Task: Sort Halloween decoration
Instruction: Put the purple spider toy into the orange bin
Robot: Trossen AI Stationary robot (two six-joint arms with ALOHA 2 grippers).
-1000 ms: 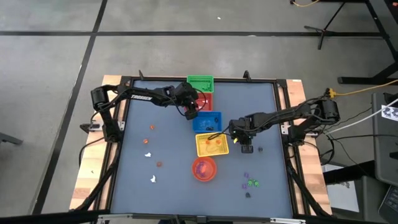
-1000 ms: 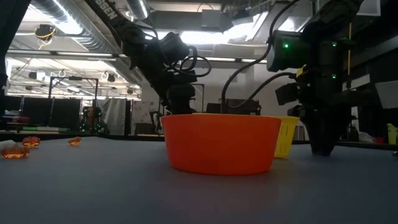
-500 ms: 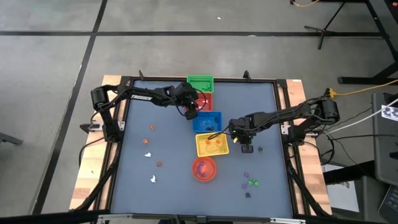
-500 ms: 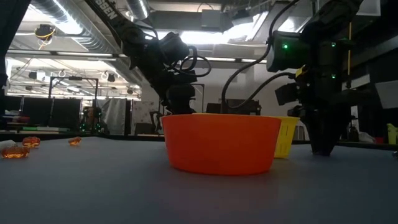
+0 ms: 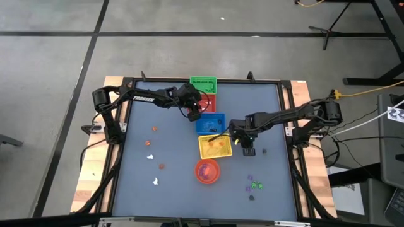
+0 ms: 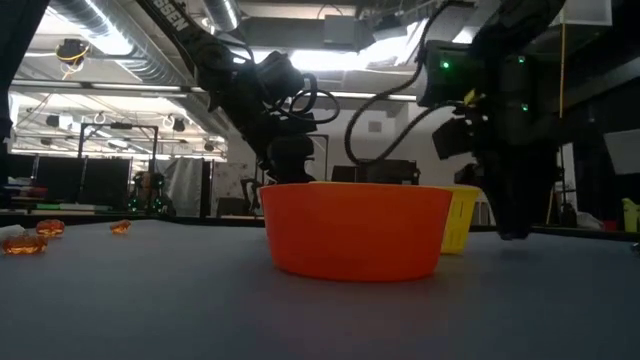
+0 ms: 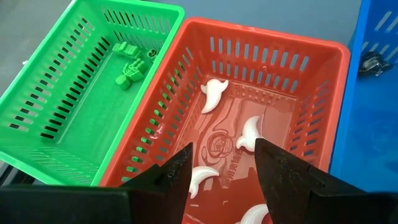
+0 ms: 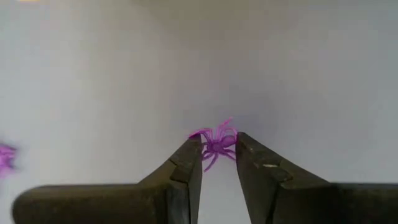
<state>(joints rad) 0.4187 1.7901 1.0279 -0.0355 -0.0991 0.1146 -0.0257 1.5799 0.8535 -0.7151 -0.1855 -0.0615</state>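
Halloween decoration lies scattered as tiny plastic trinkets over the smooth grey-blue table [image 5: 170, 142], and one of them, a spindly purple spider [image 8: 216, 144], sits between the tips of the right gripper [image 8: 217, 149], whose two dark wedge-shaped fingers are drawn close around its body with the thin legs sticking out beyond them. In the high view the right gripper [image 5: 248, 149] hangs over the table just right of the yellow slatted basket [image 5: 214, 147], which holds a few orange pieces. The left gripper [image 7: 221, 163] hovers at the far side above the red basket [image 7: 323, 81], its flat fingers spread apart with nothing between them. Curved white ghost shapes [image 7: 212, 94] lie on the red basket's glossy floor, and blocky green trinkets [image 7: 129, 70] lie in the green basket [image 7: 43, 81] beside it; both baskets have slotted walls. A blue basket [image 5: 210, 123] stands between the red and yellow ones. Near the front sits a round red-orange bowl [image 5: 207, 171] with purple pieces inside. Orange trinkets [image 5: 154, 129] and white ones [image 5: 154, 181] lie loose on the left of the table, while purple and green ones [image 5: 255, 185] cluster at the near right.
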